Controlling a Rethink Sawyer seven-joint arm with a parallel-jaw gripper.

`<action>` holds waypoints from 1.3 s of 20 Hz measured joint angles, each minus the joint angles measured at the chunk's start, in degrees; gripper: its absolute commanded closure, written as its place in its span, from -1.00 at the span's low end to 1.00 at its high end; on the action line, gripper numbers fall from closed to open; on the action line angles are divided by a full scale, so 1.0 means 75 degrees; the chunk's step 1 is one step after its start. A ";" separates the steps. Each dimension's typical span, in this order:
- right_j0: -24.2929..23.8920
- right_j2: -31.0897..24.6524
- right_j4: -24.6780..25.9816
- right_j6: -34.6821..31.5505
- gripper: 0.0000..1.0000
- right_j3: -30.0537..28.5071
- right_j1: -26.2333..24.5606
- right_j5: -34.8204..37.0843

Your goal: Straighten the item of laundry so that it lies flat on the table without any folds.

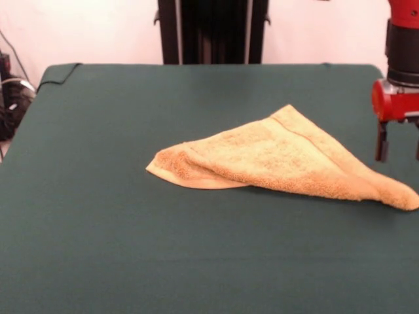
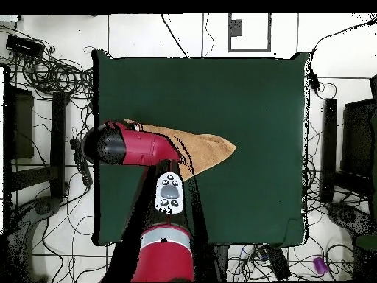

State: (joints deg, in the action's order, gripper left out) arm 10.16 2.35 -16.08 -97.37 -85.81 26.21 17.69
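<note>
The orange-tan towel lies on the dark green table, folded over itself into a rough triangle. One corner points left and a thin tip reaches the right edge of the front view. No label shows. My gripper hangs at the far right, just behind and above the towel's right tip. It is open, empty and apart from the cloth. In the overhead view my arm covers the left part of the towel and hides the gripper.
The robot's pedestal stands behind the table's far edge. Cables and dark equipment lie off the table's left side. In the overhead view, cables and stands surround the table.
</note>
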 measured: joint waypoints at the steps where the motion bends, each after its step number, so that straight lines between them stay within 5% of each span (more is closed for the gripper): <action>1: 0.0164 0.0204 -0.0057 0.0000 -1.00 0.0134 -0.0098 0.0000; 13: 0.0096 0.0242 -0.0121 0.0000 -1.00 0.0180 -0.0312 -0.0091; 26: -0.1571 -0.0010 0.0677 0.0000 -1.00 -0.1053 0.0969 -0.0169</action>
State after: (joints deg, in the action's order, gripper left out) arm -1.63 2.27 -11.01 -97.37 -93.71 33.48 16.42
